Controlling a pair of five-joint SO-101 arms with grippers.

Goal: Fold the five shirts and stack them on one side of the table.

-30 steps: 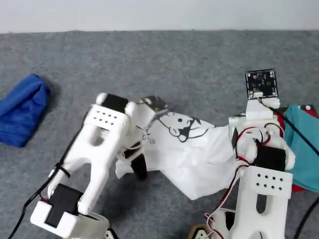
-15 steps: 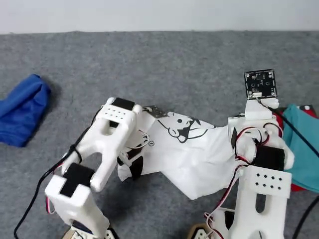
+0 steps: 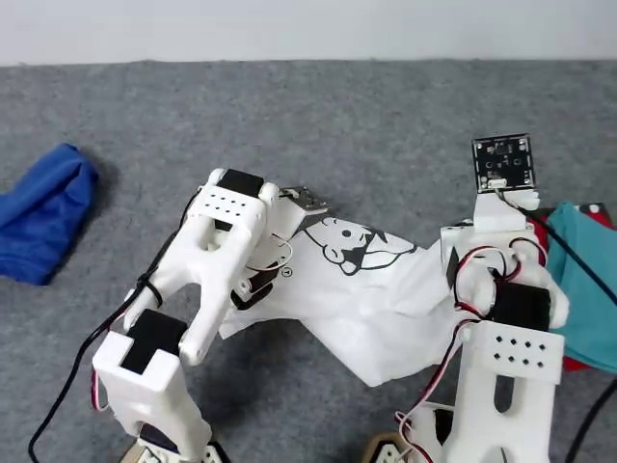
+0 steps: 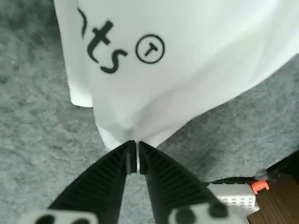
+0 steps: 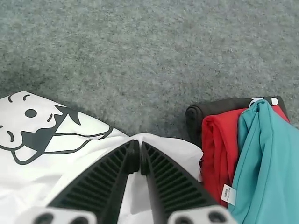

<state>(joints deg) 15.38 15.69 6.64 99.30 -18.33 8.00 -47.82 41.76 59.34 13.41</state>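
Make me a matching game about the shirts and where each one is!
Things:
1. white shirt
2. blue shirt
3. teal shirt
4. red shirt

Places:
A. tucked under the teal shirt
B. pinched by the left gripper and the right gripper
C. lying crumpled and alone, away from the rest
D. on top of the red shirt

Pairs: 1-B, 2-C, 3-D, 4-A
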